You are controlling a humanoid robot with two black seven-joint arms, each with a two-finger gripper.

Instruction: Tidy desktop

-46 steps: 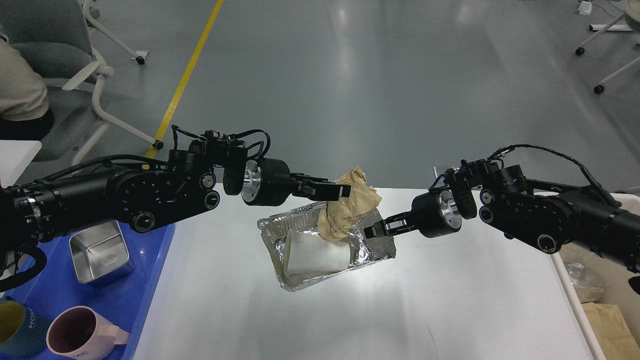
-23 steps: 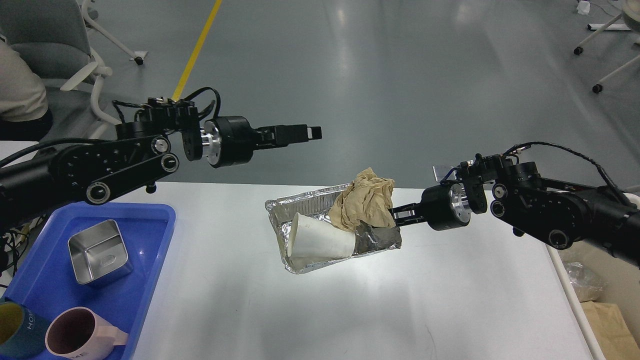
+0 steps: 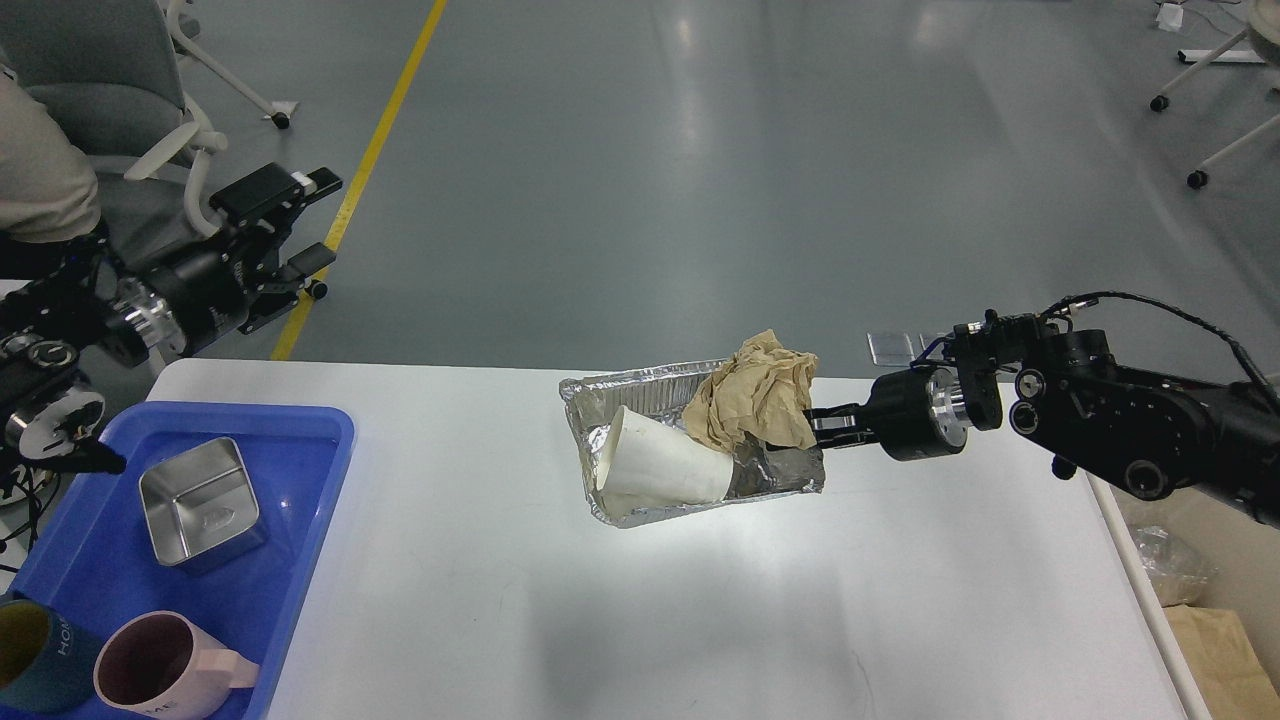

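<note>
Head view. The right gripper (image 3: 822,428) pinches the right end of a crumpled foil tray (image 3: 690,450), held tilted above the white worktop (image 3: 700,600), which spans the lower part of the view. In the tray lie a white paper cup (image 3: 655,470) on its side and a wad of brown paper (image 3: 755,400). The left gripper (image 3: 285,215), fingers spread and holding nothing, is raised beyond the worktop's far left corner. At left, a blue tray (image 3: 300,560) carries a steel container (image 3: 195,500), a pink mug (image 3: 165,665) and a dark teal mug (image 3: 35,655).
</note>
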